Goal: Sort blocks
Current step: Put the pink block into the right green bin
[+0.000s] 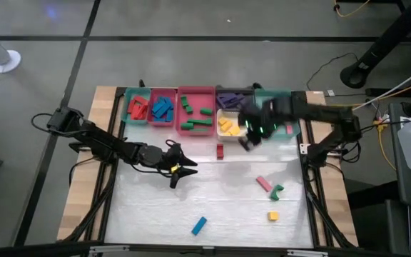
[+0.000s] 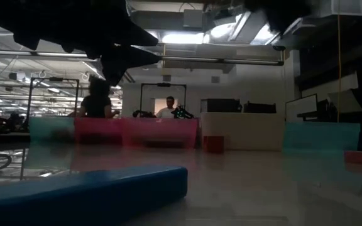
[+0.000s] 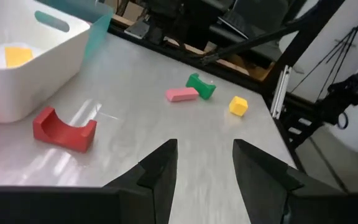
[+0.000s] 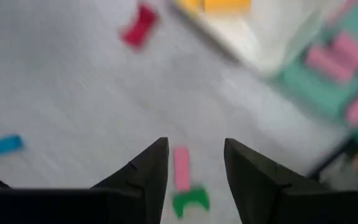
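Observation:
Loose blocks lie flat on the table: a red arch (image 1: pixel 220 151) (image 3: pixel 64 129), a pink bar (image 1: pixel 263 183) (image 4: pixel 181 168) touching a green piece (image 1: pixel 277 190) (image 4: pixel 190 202), a yellow cube (image 1: pixel 272 215) (image 3: pixel 238 106) and a blue bar (image 1: pixel 199 225) (image 2: pixel 80 191). My left gripper (image 1: pixel 184 171) (image 3: pixel 205 146) stands open left of the red arch, low over the table, holding nothing. My right gripper (image 1: pixel 250 140) (image 4: pixel 196 146) hangs open and high beside the white tray, pointing down. The pink bar shows far below, between its fingers.
Along the far edge stand the trays: a teal one with red blocks (image 1: pixel 138 107), a pink one with blue blocks (image 1: pixel 163 108), a pink tray (image 1: pixel 196 91) of green blocks, a black one (image 1: pixel 228 94), a white tray (image 1: pixel 228 114) (image 3: pixel 30 68) with yellow blocks, and a teal tray (image 4: pixel 303 81) with pink ones. People show beyond the table.

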